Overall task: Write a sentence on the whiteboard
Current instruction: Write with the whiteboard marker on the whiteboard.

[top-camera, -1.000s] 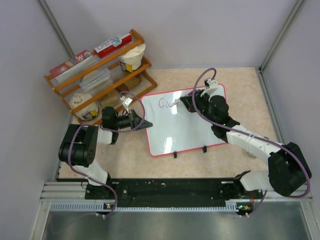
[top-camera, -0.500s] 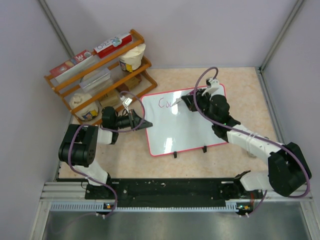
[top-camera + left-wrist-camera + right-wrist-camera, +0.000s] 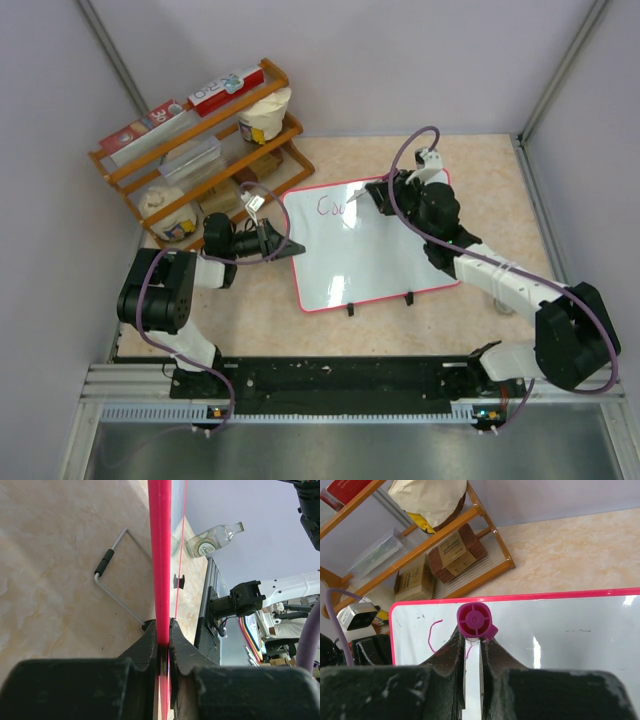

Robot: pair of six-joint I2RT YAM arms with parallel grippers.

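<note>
On whiteboard (image 3: 370,255) rim: left end effector (image 3: 163,630) clamped; right end effector (image 3: 472,641) clamps marker (image 3: 476,621).

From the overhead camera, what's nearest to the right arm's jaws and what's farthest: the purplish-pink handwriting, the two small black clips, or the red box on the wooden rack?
1. Purplish-pink handwriting, upper left on the pink-rimmed whiteboard.
2. Two small black clips, at the board's near edge.
3. Red box, top of the wooden rack, far left.
</note>
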